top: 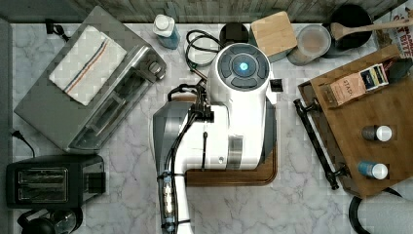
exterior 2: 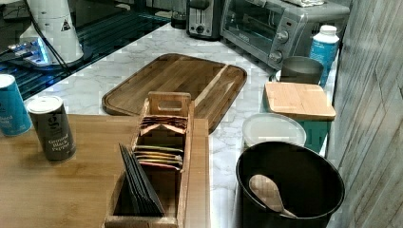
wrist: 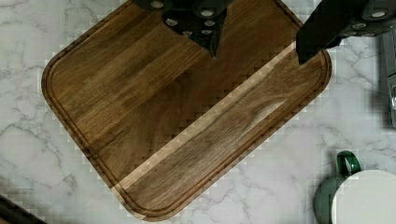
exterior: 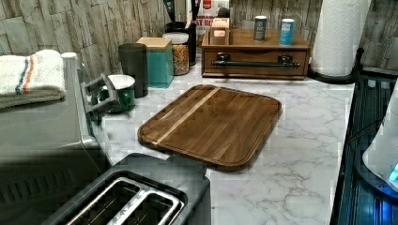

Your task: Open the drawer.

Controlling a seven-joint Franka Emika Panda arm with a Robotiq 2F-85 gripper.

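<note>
The pincer point(wrist: 257, 51) hangs with fingers spread and empty above the wooden board point(wrist: 182, 112), well apart from the shut drawer point(exterior: 256, 61), whose bar handle point(exterior: 256, 63) faces the board, open for grasping.

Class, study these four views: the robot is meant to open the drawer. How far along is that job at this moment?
Nothing looks done yet: in the left view the drawer sits flush in its box, its black bar handle untouched. In hand: the gripper, jaws open and holding nothing, hangs above the wooden board, apart from the drawer. Left to do: reach the handle, close on it and pull the drawer out.
</note>
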